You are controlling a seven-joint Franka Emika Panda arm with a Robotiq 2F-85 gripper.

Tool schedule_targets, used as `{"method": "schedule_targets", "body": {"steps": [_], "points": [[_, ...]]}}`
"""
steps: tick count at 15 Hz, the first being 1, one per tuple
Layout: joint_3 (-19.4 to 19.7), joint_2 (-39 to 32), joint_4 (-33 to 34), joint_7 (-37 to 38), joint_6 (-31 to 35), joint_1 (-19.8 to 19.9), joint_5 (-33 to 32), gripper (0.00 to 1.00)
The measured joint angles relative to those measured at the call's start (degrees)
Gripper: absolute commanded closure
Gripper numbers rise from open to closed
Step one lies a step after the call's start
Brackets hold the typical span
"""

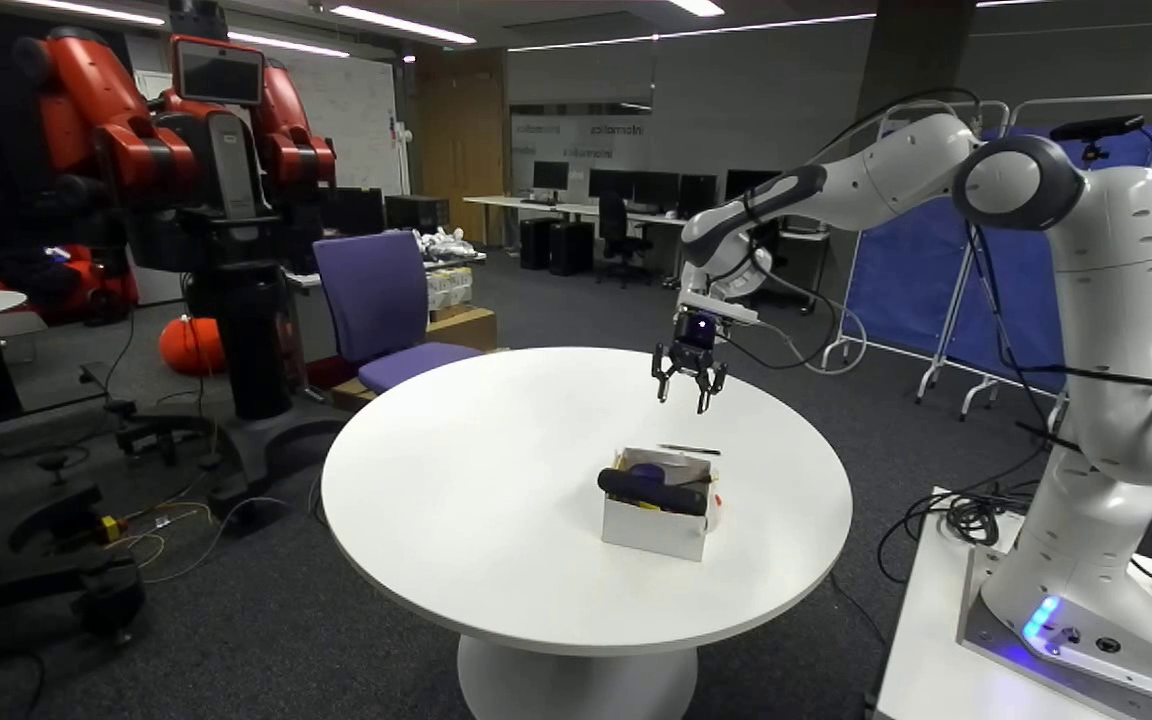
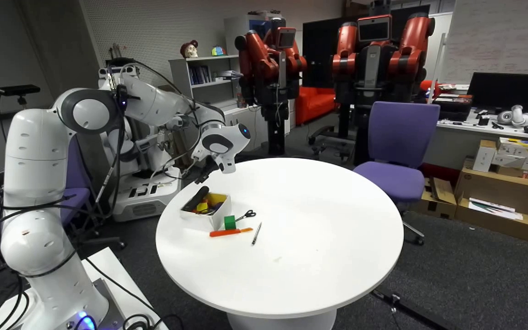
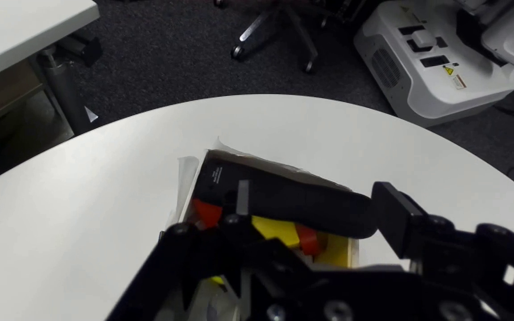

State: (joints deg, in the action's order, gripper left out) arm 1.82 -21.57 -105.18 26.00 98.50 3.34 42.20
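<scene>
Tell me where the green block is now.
In an exterior view, the green block sits on the left part of the round white table, beside the white box, with scissors to its right and an orange-red item in front.

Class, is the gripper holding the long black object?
No: in an exterior view the gripper hangs open, well apart from the long black object.

In an exterior view, the table (image 2: pixel 332 215) lies open from 12 o'clock clockwise to 6. At 10 the white box (image 2: pixel 200 222) obstructs; toward its 4 o'clock, scissors (image 2: pixel 244 216), a green block (image 2: pixel 230 222), an orange-red stick (image 2: pixel 226 232) and a pen (image 2: pixel 256 233) narrow the approach. In the wrist view, a long black object (image 3: pixel 292 196) blocks the box mouth's 12 o'clock side. Open air separates the end effector (image 1: pixel 683 402) from the box.
</scene>
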Motion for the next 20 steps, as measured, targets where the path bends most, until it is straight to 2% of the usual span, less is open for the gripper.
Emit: {"method": "schedule_targets", "body": {"steps": [4,8,12,17,20], "points": [[0.89,2.49,1.46,2.79,0.22,-0.82,-5.06,0.00],[2.54,5.69,1.41,7.29,2.19,-1.41,-17.69,0.00],[4.13,6.25,-0.66,8.61,10.16,-1.45,-26.38,0.00],[5.94,4.95,-4.77,9.46,26.78,-0.98,-28.26,0.00],[5.88,4.33,-4.83,10.07,30.47,-0.51,-23.83,0.00]]}}
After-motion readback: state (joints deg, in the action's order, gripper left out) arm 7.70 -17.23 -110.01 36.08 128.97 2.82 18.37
